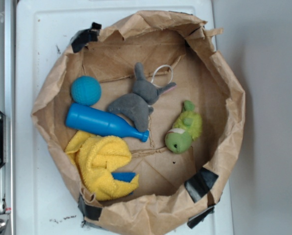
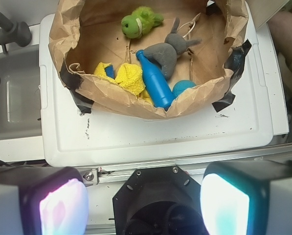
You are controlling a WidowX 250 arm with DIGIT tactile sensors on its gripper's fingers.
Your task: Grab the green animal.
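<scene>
Jaws spread wide and holding nothing, my gripper (image 2: 145,200) hangs well back from the work in the wrist view, its two pads at the bottom corners of the frame with a broad gap between them. On the white tray (image 2: 150,139), the brown paper bag (image 2: 136,100) sits rolled down and open; the green animal (image 2: 138,23) lies at its far side, apart from the grey plush (image 2: 170,51), the blue bottle (image 2: 153,81) and the yellow cloth (image 2: 126,77).

From the exterior view, I am nowhere over the bag. The green animal (image 1: 183,133) rests on the bag's floor near the right wall, head toward the lower edge, clear of the grey plush (image 1: 138,100) and the bottle's neck. A teal ball (image 1: 85,90) sits at the far left.

I judge the approach has not begun: next I must travel over the bag's rim, centre above the toy and descend with jaws apart
</scene>
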